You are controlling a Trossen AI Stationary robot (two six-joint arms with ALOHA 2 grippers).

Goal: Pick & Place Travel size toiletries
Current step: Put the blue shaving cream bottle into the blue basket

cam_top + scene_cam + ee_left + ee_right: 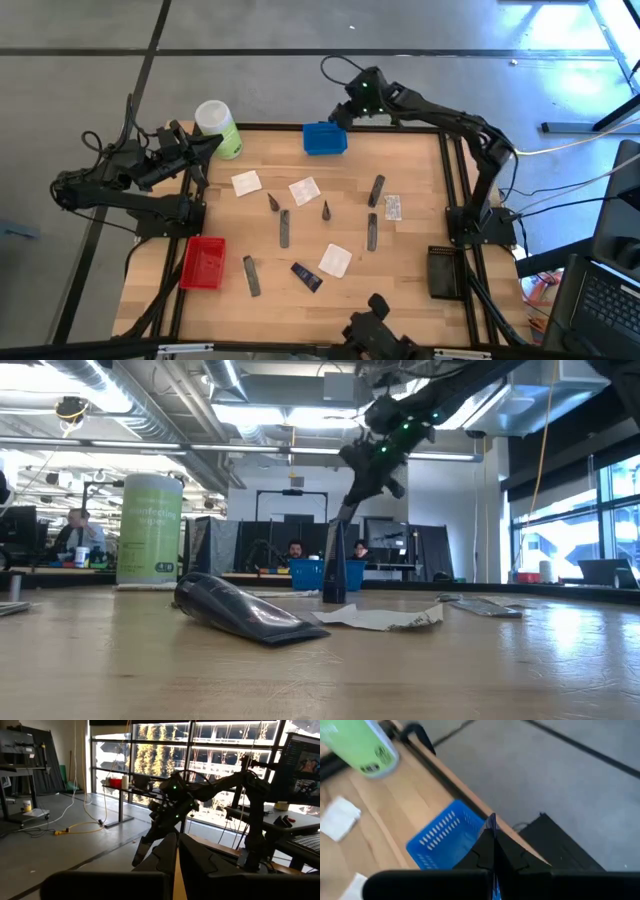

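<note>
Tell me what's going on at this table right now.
The right gripper hangs over the blue tray at the table's far edge, shut on a thin bluish item, apparently about to drop it in. The left gripper waits, shut, by the green bottle. Grey tubes, white sachets and dark cones lie scattered on the table; the red tray sits at its left.

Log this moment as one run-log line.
right gripper: shut on thin blue item, above blue tray | left gripper: shut, beside green bottle | toiletries: on table

Toiletries (pixel 284 228) between side trays (pixel 203 262)
</note>
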